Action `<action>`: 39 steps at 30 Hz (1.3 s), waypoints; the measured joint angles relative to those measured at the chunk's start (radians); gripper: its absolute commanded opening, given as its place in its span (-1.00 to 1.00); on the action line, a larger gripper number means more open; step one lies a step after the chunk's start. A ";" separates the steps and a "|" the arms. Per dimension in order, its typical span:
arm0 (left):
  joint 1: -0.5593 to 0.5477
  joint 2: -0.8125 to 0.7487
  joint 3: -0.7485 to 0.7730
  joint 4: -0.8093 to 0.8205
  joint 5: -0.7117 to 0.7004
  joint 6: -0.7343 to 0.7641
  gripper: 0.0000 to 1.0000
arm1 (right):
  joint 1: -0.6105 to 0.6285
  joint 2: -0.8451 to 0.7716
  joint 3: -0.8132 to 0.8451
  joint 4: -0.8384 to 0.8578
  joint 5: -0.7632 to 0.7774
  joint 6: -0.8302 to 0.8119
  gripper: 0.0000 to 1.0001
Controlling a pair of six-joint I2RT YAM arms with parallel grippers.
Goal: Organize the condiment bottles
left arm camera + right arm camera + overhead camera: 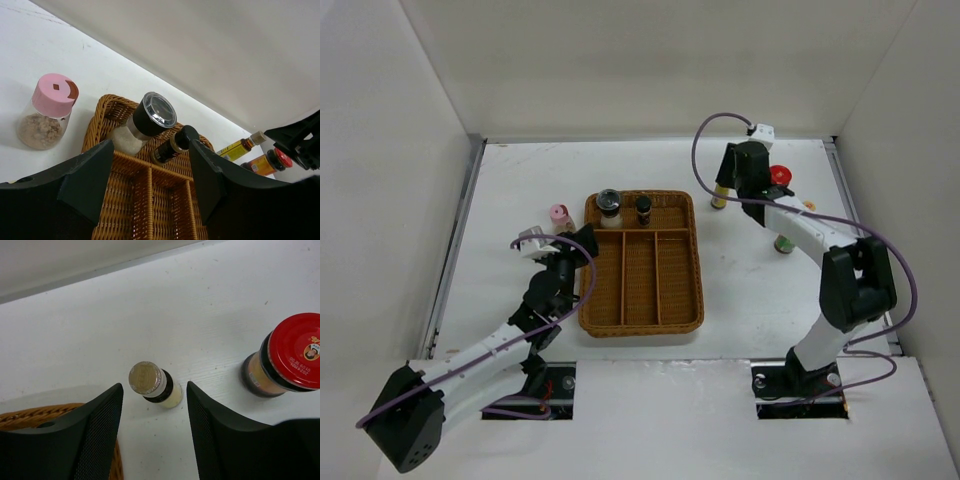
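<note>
Your left jaws were spread wide with nothing between them, over the left rim of the wicker basket [640,328]. In the left wrist view the two dark fingers [85,180] framed the basket's far cross compartment. A dark-lidded jar [150,117] and a slim dark bottle [172,145] stood there side by side, the jar on the left. Just outside the basket's far left corner, a pink-capped bottle [50,110] stood upright on the bench [520,170], apart from the fingers.

Your right jaws were also wide and held nothing, out at the far right of the bench beyond the basket's far right corner. In the right wrist view a small pale-capped bottle [150,382] stood upright on the bench in the gap beyond the fingers [220,430], and neither finger touched it. A red-lidded jar [287,357] stood to its right, clearly apart from it. Nearer the arm bases, a greenish bottle [784,243] stood on the bench, partly hidden behind the right arm. You had five pieces in plain sight: two inside the basket and three on the bare bench, plus that half-hidden one.
</note>
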 measured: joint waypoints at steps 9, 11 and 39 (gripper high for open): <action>0.000 0.018 0.000 0.001 0.014 -0.008 0.22 | -0.008 0.056 0.074 -0.026 -0.051 -0.019 0.13; 0.000 0.019 0.000 0.001 0.014 -0.010 0.22 | -0.007 0.070 0.083 -0.029 -0.057 -0.024 0.14; 0.000 0.040 0.000 0.012 0.021 -0.015 0.22 | -0.011 0.139 0.109 -0.049 -0.016 -0.048 -0.44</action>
